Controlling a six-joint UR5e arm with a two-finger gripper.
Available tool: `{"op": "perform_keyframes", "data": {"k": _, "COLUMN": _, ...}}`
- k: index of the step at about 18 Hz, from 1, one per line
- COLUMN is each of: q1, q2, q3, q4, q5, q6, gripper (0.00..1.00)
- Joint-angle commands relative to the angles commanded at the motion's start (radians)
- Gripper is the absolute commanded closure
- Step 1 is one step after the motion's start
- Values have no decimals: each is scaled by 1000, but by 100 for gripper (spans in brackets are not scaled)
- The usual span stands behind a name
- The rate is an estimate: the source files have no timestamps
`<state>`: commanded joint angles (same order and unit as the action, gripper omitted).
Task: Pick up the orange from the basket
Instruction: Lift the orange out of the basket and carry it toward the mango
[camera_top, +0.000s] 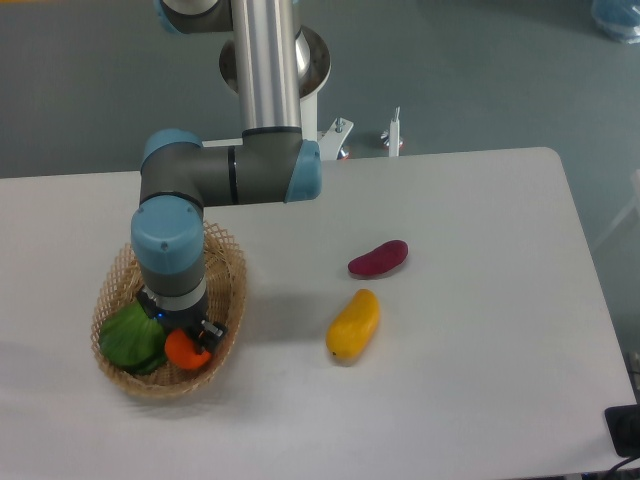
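Though the wrist hides most of the claw (194, 340), its dark fingers sit down at the orange (183, 349) in the lower left of the frame — whether they pinch it yet, I cannot tell. By my reading the reach is done; the grip is closing and the lift out is left. Inside the basket (232, 268) the orange lies beside a green fruit (130, 338), and being round, it shows no long axis or heading.
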<state>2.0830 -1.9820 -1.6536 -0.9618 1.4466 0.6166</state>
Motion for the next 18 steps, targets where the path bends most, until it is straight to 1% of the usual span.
{"op": "perform_keyframes", "data": {"k": 2, "q1": 14, "q2": 12, "q3": 3, "q4": 0, "q5": 2, "q6": 2, "gripper": 59}}
{"op": "perform_keyframes", "data": {"k": 6, "q1": 54, "q2": 19, "q3": 32, "q4": 6, "q5": 5, "q6": 2, "gripper": 58}}
{"op": "perform_keyframes", "data": {"k": 11, "q1": 129, "q2": 20, "q3": 72, "q4": 12, "q5": 11, "q6": 14, "gripper": 58}}
{"op": "perform_keyframes", "data": {"k": 14, "q1": 167, "q2": 34, "q3": 72, "q4": 6, "q5": 12, "q6": 66, "gripper": 58}}
{"op": "perform_keyframes", "data": {"k": 15, "q1": 192, "q2": 37, "q3": 72, "q4": 3, "q5": 14, "q6": 89, "gripper": 58}}
{"op": "perform_keyframes", "data": {"k": 18, "q1": 241, "q2": 38, "q3": 72, "q4": 0, "q5": 49, "q6": 165, "gripper": 58}}
